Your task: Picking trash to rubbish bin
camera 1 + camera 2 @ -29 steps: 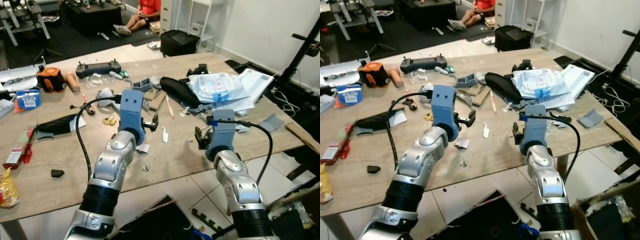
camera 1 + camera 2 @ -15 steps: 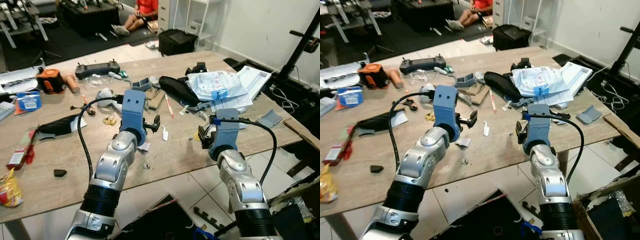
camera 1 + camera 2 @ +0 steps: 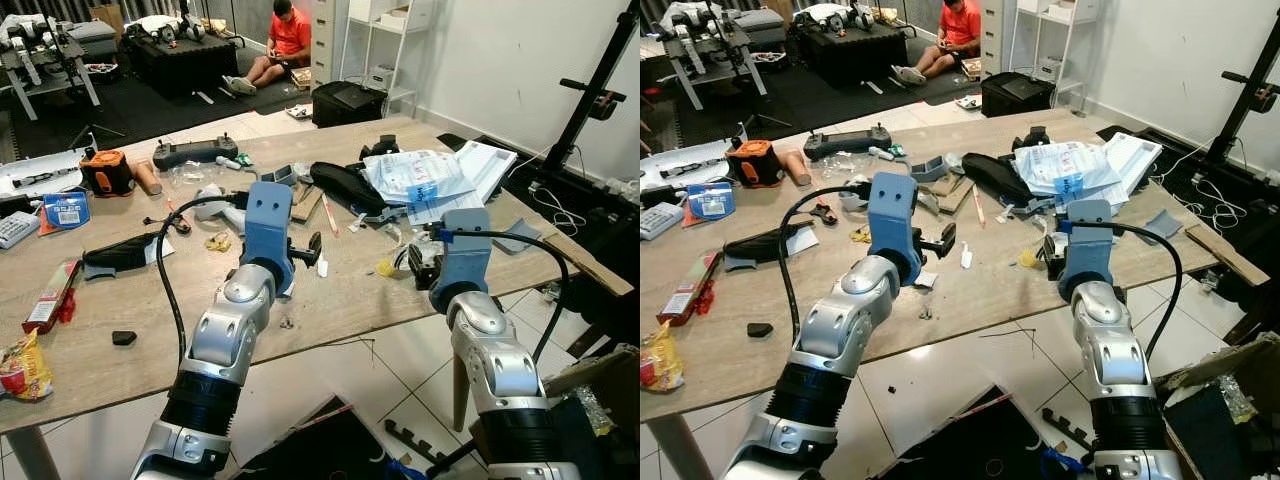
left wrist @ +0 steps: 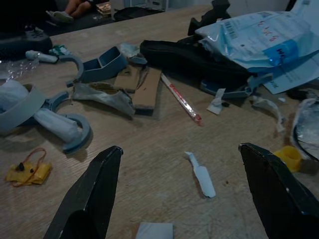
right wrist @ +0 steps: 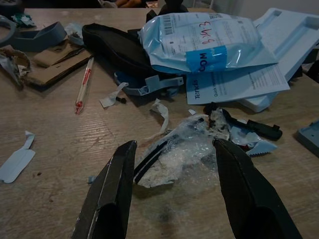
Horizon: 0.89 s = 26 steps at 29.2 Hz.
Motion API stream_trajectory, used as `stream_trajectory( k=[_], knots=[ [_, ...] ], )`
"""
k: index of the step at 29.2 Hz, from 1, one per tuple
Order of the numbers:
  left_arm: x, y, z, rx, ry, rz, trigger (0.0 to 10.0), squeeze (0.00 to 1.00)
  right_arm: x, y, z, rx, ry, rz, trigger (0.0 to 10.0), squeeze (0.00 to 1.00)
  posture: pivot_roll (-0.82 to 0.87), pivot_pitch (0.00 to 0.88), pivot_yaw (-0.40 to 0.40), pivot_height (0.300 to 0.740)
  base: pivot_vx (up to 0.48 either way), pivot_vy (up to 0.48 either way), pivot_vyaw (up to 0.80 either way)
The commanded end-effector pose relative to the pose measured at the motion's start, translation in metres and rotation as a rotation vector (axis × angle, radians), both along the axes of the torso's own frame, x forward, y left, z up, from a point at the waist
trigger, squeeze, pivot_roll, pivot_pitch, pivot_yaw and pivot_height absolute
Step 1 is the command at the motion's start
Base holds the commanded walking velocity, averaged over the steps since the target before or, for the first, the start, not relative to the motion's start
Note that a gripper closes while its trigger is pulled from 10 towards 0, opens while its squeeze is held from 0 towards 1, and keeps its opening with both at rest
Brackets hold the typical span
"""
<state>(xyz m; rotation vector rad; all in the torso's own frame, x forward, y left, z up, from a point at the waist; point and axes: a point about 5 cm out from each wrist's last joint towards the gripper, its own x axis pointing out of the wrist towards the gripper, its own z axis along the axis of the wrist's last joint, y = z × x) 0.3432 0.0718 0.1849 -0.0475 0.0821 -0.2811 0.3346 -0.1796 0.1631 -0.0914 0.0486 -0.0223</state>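
The table [image 3: 350, 310] holds scattered clutter: a plastic wrapper [image 5: 182, 154] lies before the mailer bag [image 5: 204, 42], a spoon [image 4: 201, 174] left of it, cardboard [image 4: 144, 87] behind.

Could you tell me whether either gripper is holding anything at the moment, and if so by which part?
Nothing is held. The left gripper and right gripper are both open above the table, the right one facing a crumpled clear plastic wrapper.

Bare wood [image 4: 164, 149] btwn clutter; plastic wrap [image 5: 179, 154] lies ahead of right claw [image 5: 174, 199].
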Motion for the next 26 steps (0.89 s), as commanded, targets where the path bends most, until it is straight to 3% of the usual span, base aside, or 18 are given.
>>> stream_trajectory(
  k=[1,13,14,18,21,26],
  knots=[
    [0.001,0.003,-0.002,0.011,0.001,0.017,10.0,0.0,0.0,0.0,0.0,0.007,-0.006,0.0,10.0,0.0,-0.04,0.062,0.021,0.74,0.0,0.0,0.0],
    [0.001,0.002,-0.001,0.011,-0.01,0.013,10.0,0.0,0.003,-0.004,0.0,0.011,-0.008,0.016,10.0,0.0,-0.05,0.057,0.024,0.74,0.0,0.0,0.0],
    [0.001,0.002,0.001,0.011,-0.017,0.011,10.0,0.0,0.008,-0.01,0.001,0.006,-0.007,0.018,10.0,1.0,-0.05,0.061,0.024,0.74,0.0,0.0,0.0],
    [0.002,0.001,0.004,0.021,-0.043,-0.016,10.0,0.0,0.022,-0.02,0.008,-0.009,-0.007,0.048,10.0,1.0,-0.04,0.075,0.016,0.74,0.0,0.0,0.0],
    [-0.002,-0.004,0.01,0.07,-0.096,-0.115,10.0,0.0,0.041,-0.032,0.017,-0.03,0.01,0.063,10.0,1.0,-0.03,0.122,0.004,0.74,0.0,0.0,0.0],
    [-0.009,-0.005,0.009,0.115,-0.121,-0.174,10.0,0.0,0.049,-0.042,0.017,-0.049,0.055,0.09,10.0,1.0,0.01,0.206,-0.002,0.74,0.0,0.0,0.0]
  ],
)
